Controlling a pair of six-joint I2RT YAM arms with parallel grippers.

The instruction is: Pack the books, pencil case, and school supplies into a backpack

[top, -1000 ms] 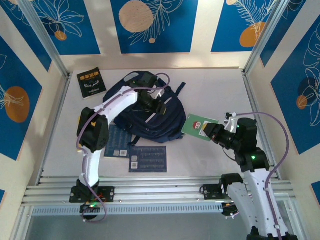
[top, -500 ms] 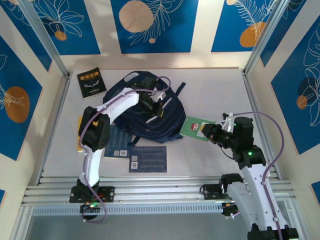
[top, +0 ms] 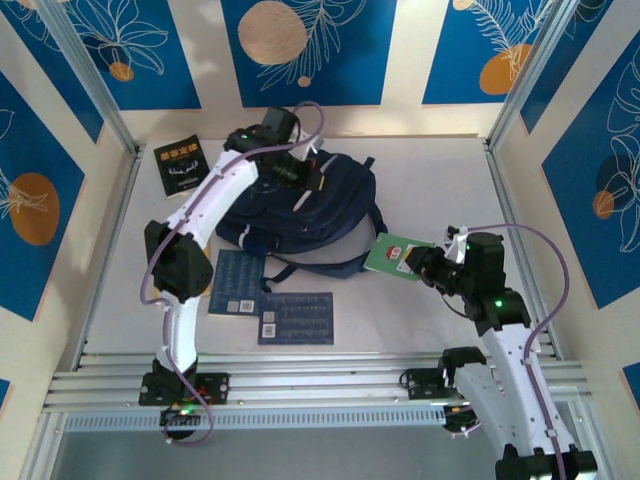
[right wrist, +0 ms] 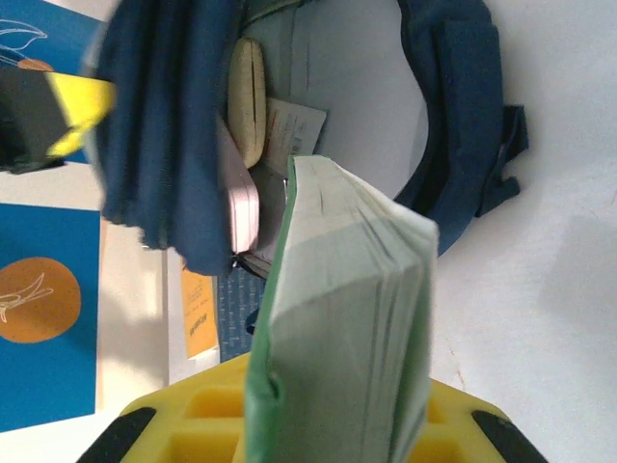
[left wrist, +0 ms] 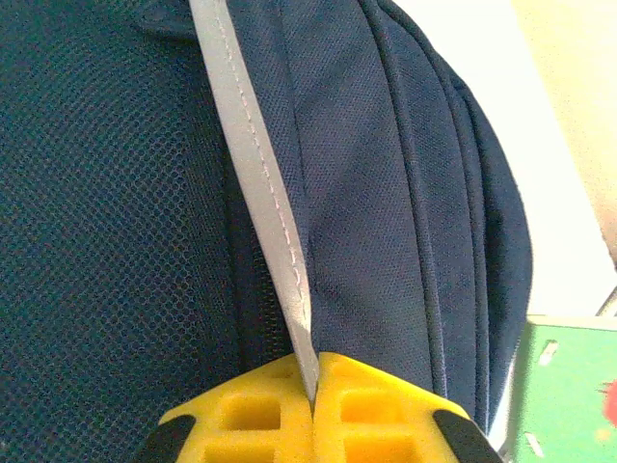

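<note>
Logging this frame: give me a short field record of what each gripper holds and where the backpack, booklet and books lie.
left gripper: shut on the pale stripe of the backpack
right gripper: shut on the green booklet, beside the backpack's right side
black book: flat on the table, far left, apart from the backpack
dark blue books: two, flat, on the near side of the backpack
packing stage: green booklet not yet inside the backpack

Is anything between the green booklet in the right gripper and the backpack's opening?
Nothing visible blocks it. The left gripper holds the backpack flap up by its pale stripe, and the green booklet in the right gripper faces the gap. A strap lies off to one side.
</note>
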